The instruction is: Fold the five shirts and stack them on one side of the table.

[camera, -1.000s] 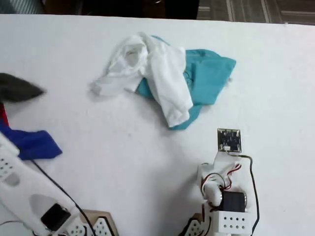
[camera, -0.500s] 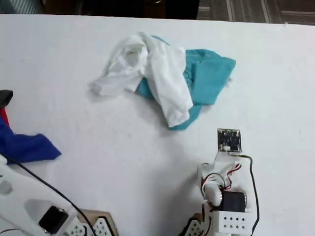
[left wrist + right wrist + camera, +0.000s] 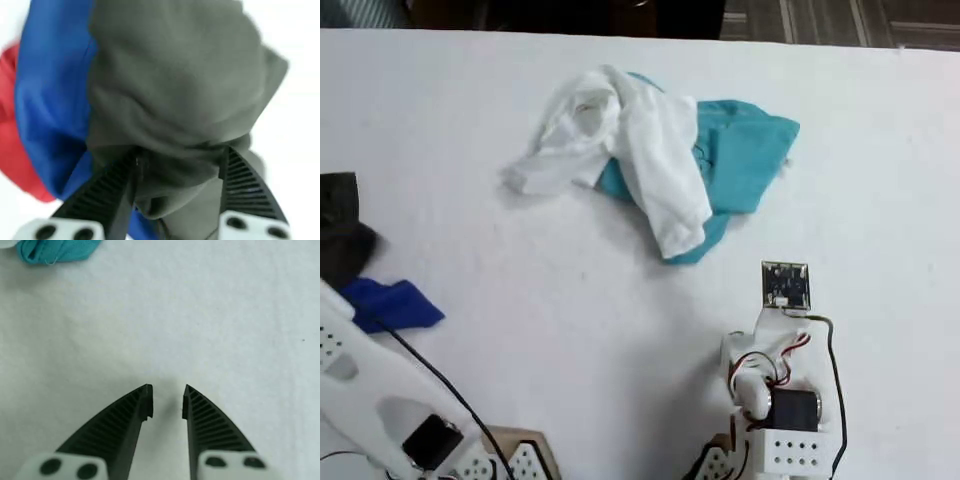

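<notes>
- While the left gripper (image 3: pixel 177 160) pinches a thick bunch of the grey shirt (image 3: pixel 175 85) between its jaws, the step in hand looks like settling that shirt onto the pile at the left edge of the high view
- To do it well, the arm should probably lower the grey cloth squarely over the blue shirt (image 3: pixel 55 100) and the red shirt (image 3: pixel 15 145) beneath it, then let go without dragging the layers askew
- Grey fabric reads as a soft, matte knit gathered into heavy rounded folds; the blue looks smoother, and the red shows as a narrow strip beside it
- Over the bare white table (image 3: pixel 570 330), the right gripper (image 3: pixel 167 400) hangs with its ribbed jaws narrowly parted, holding nothing
- In the upper middle of the high view, the white shirt (image 3: pixel 650 150) lies crumpled across the teal shirt (image 3: pixel 745 150), both thin, limp and unfolded
</notes>
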`<act>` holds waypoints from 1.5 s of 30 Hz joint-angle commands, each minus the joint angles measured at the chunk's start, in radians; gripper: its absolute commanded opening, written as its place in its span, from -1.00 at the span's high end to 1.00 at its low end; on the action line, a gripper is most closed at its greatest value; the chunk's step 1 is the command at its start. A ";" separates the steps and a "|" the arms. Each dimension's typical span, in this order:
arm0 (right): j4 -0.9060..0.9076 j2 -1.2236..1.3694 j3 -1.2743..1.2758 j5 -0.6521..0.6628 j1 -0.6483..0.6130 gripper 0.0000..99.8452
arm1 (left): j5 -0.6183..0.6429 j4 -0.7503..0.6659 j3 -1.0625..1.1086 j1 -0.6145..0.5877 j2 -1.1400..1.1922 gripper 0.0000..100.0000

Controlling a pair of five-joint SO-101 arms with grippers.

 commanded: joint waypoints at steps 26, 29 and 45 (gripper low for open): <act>-0.326 0.007 0.009 -0.006 0.008 0.79 | 0.216 0.006 -0.285 0.839 0.198 0.26; -0.303 0.004 0.009 -0.006 0.005 0.79 | 0.216 -0.035 -0.285 0.902 0.276 0.25; -0.285 0.004 0.009 -0.006 0.008 0.79 | 0.212 -0.115 -0.288 0.942 0.434 1.00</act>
